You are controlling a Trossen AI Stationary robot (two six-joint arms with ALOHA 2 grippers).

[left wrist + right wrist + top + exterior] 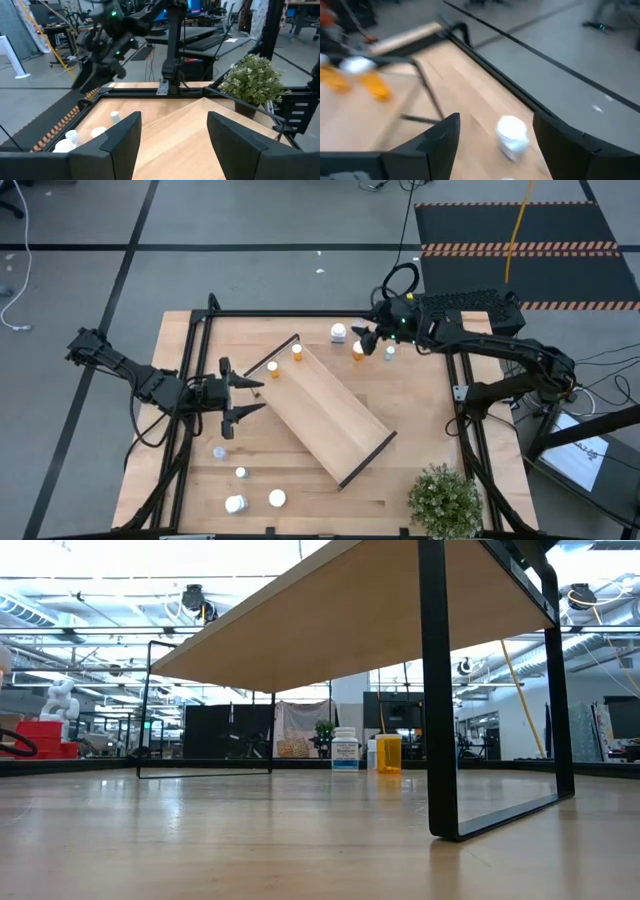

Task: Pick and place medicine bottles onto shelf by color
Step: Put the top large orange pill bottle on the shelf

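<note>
Orange bottles point(284, 360) on the shelf point(330, 412); both grippers (left point(254, 400), right point(363, 341)) spread, empty.

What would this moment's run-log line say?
left gripper: open, empty, at shelf | right gripper: open, near white-capped bottle | orange bottles: two on shelf

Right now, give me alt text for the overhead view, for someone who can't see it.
Wooden table from above: the shelf lies diagonally mid-table with two orange bottles on its far end. The open left gripper sits at its left edge; the open right gripper hovers near bottles at the far side.
</note>
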